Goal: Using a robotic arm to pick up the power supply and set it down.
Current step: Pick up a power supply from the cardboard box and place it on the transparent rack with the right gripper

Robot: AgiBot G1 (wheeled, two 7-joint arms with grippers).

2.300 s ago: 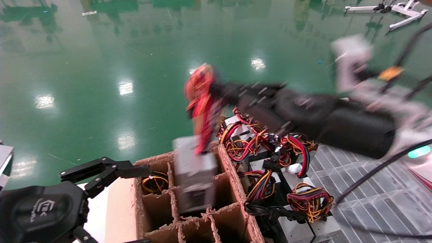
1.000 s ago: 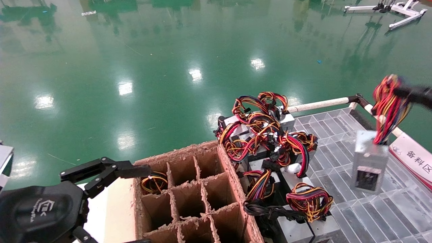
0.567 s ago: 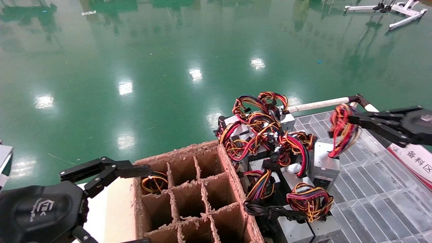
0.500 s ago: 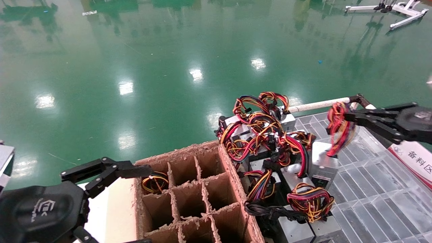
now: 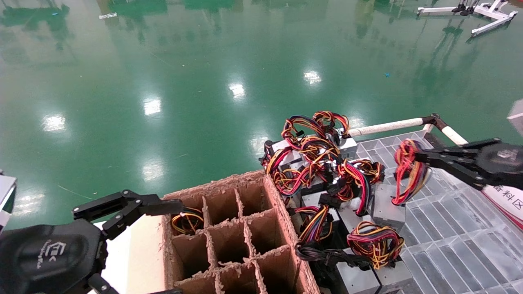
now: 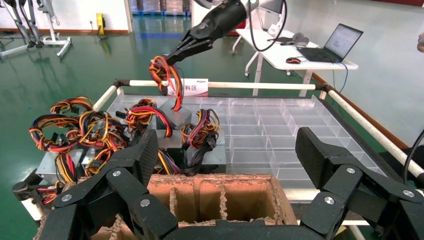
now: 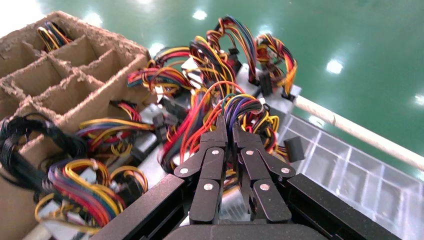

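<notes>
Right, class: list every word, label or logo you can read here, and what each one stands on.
"料区": on the white sign at the tray's far rail; wires hide anything before it.
Logos on the left gripper and right gripper: too small to read.

A clear gridded tray (image 5: 457,249) with a white rail carries the grey power supplies (image 5: 322,171); their coloured wires tangle above. A cardboard divider box (image 5: 229,232) stands just beside it.
</notes>
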